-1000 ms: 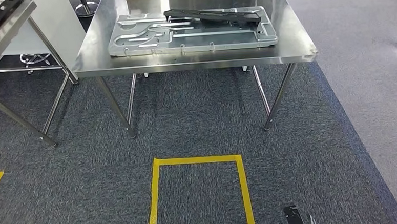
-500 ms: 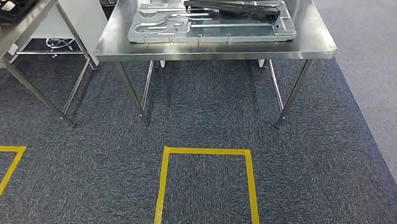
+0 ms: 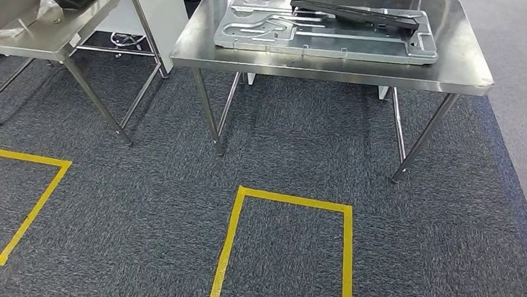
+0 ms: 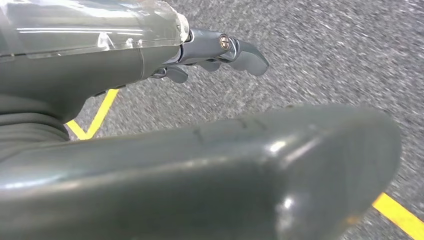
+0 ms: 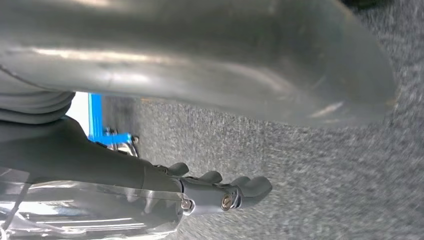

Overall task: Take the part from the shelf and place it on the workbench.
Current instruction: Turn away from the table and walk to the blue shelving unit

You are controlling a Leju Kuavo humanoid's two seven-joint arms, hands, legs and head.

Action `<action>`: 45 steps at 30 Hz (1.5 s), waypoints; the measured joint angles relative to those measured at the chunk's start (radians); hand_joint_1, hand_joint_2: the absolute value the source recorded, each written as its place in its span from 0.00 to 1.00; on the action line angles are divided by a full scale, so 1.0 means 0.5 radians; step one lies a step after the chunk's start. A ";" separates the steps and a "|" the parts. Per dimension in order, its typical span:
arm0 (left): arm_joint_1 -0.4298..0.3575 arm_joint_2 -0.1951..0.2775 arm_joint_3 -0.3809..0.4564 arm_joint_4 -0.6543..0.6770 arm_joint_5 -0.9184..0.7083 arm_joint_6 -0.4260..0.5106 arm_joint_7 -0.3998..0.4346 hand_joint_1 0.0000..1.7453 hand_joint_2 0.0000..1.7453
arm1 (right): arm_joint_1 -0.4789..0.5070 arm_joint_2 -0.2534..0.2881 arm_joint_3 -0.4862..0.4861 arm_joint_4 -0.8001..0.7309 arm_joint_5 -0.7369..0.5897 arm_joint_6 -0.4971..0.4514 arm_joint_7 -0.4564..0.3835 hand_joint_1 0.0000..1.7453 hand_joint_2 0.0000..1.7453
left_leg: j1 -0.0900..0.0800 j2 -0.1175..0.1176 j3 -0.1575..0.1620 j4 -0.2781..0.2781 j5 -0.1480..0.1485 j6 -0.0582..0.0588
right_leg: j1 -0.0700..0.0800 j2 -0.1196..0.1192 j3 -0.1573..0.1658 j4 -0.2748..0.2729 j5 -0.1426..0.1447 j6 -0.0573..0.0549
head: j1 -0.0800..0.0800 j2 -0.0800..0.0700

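A long black part (image 3: pixel 356 11) lies on a silver stamped metal plate (image 3: pixel 323 33) on the steel workbench (image 3: pixel 352 76) ahead of me. At the upper left stands a second steel table (image 3: pixel 44 41) with a dark object (image 3: pixel 79 0) cut off at the picture's edge. My left hand (image 4: pixel 165 60) hangs over the carpet with its fingers (image 4: pixel 247 55) stretched out and nothing in it. My right hand (image 5: pixel 150 175) hangs the same way, fingers (image 5: pixel 250 187) extended and apart from the thumb, holding nothing.
Dark grey carpet lies between me and both tables. A yellow tape rectangle (image 3: pixel 280 198) marks the floor in front of the workbench and another (image 3: pixel 26 157) lies to the left. The workbench legs (image 3: pixel 424 140) stand just behind the tape. Paler floor runs along the right.
The whole picture has shifted right and tilted: the camera has turned left. The left table and a second yellow rectangle have come further into view. Nothing on the tables has moved.
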 joint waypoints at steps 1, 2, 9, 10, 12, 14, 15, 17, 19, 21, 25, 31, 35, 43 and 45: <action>0.005 -0.006 0.000 0.000 0.000 0.007 0.008 0.00 0.00 | -0.007 -0.001 0.005 0.001 0.009 0.011 -0.005 0.00 0.00 | 0.005 -0.018 0.001 -0.011 0.013 0.008 | -0.003 -0.001 0.002 0.003 -0.003 0.011 | 0.000 0.000; 0.008 -0.014 0.000 0.000 0.000 0.018 0.015 0.00 0.00 | -0.011 -0.003 0.011 0.001 0.015 0.020 -0.009 0.00 0.00 | 0.012 -0.035 0.003 -0.024 0.028 0.018 | -0.006 0.029 -0.005 0.021 -0.022 0.023 | 0.001 0.000; -0.011 -0.076 -0.002 0.000 -0.050 0.093 0.046 0.00 0.00 | -0.004 -0.028 0.029 0.010 -0.002 0.061 -0.013 0.00 0.00 | 0.023 -0.137 -0.034 -0.042 0.080 0.051 | -0.027 0.227 -0.258 0.588 -0.331 0.062 | 0.007 0.000; -0.011 -0.077 -0.002 0.000 -0.052 0.095 0.047 0.00 0.00 | -0.004 -0.029 0.029 0.010 -0.003 0.061 -0.013 0.00 0.00 | 0.023 -0.140 -0.035 -0.042 0.080 0.050 | -0.027 0.227 -0.260 0.593 -0.330 0.062 | 0.007 0.000; -0.012 -0.094 -0.004 0.000 -0.060 0.109 0.053 0.00 0.00 | -0.004 -0.037 0.028 0.010 -0.010 0.065 -0.010 0.00 0.00 | 0.025 -0.168 -0.040 -0.035 0.082 0.048 | -0.030 0.229 -0.235 0.550 -0.278 0.065 | 0.007 0.000; -0.023 -0.135 -0.006 0.001 -0.065 0.131 0.059 0.00 0.00 | -0.002 -0.055 0.026 0.011 -0.015 0.075 -0.001 0.00 0.00 | 0.024 -0.232 -0.059 -0.003 0.080 0.031 | -0.041 0.324 -0.088 0.254 -0.133 0.061 | 0.007 0.000; -0.031 -0.153 -0.006 0.001 -0.065 0.140 0.060 0.00 0.00 | -0.002 -0.063 0.026 0.012 -0.014 0.080 0.002 0.00 0.00 | 0.024 -0.261 -0.072 0.011 0.079 0.018 | -0.045 0.364 -0.023 0.115 -0.075 0.054 | 0.006 0.000; -0.042 -0.175 -0.007 0.001 -0.064 0.150 0.061 0.00 0.00 | -0.006 -0.072 0.026 0.013 -0.008 0.085 0.005 0.00 0.00 | 0.024 -0.310 -0.095 0.023 0.086 -0.011 | -0.043 0.380 0.023 0.006 -0.034 0.035 | 0.005 0.000; -0.043 -0.184 -0.007 0.001 -0.058 0.159 0.062 0.00 0.00 | -0.011 -0.074 0.026 0.014 0.001 0.093 0.005 0.00 0.00 | 0.027 -0.293 -0.112 0.039 0.078 -0.033 | -0.047 0.331 0.023 -0.003 -0.022 0.007 | 0.003 0.000; -0.048 -0.194 -0.007 0.001 -0.051 0.167 0.062 0.00 0.00 | -0.009 -0.077 0.026 0.014 0.011 0.104 0.003 0.00 0.00 | 0.031 -0.200 -0.175 0.169 -0.010 -0.051 | -0.052 0.276 0.022 -0.013 -0.013 -0.020 | -0.007 0.000; -0.057 -0.211 -0.007 0.001 -0.033 0.173 0.057 0.00 0.00 | -0.003 -0.090 0.026 0.014 0.034 0.117 -0.005 0.00 0.00 | 0.053 -0.124 -0.357 0.591 -0.196 -0.086 | -0.044 0.160 0.015 -0.011 -0.016 -0.030 | -0.015 0.000; -0.068 -0.224 -0.002 0.001 0.007 0.186 0.038 0.00 0.00 | -0.007 -0.100 0.035 0.014 0.075 0.136 -0.005 0.00 0.00 | 0.038 0.043 -0.040 0.033 0.030 -0.057 | -0.032 0.032 0.038 -0.004 -0.035 0.018 | -0.012 0.000; -0.063 -0.233 0.007 0.001 0.030 0.199 0.032 0.00 0.00 | -0.016 -0.108 0.046 0.014 0.101 0.150 -0.005 0.00 0.00 | 0.034 -0.031 -0.044 0.000 0.050 -0.006 | -0.042 0.051 0.041 0.027 -0.074 0.069 | -0.006 0.000; -0.068 -0.253 0.037 0.002 0.055 0.199 0.036 0.00 0.00 | 0.000 -0.124 0.058 0.020 0.117 0.160 -0.016 0.00 0.00 | 0.030 -0.225 -0.055 0.006 0.070 0.021 | -0.053 0.257 -0.128 0.318 -0.124 0.075 | 0.000 0.000; -0.072 -0.255 0.039 0.002 0.055 0.199 0.038 0.00 0.00 | 0.002 -0.127 0.059 0.022 0.120 0.167 -0.019 0.00 0.00 | 0.027 -0.272 -0.068 0.026 0.063 0.003 | -0.060 0.340 -0.036 0.097 -0.036 0.065 | 0.000 0.000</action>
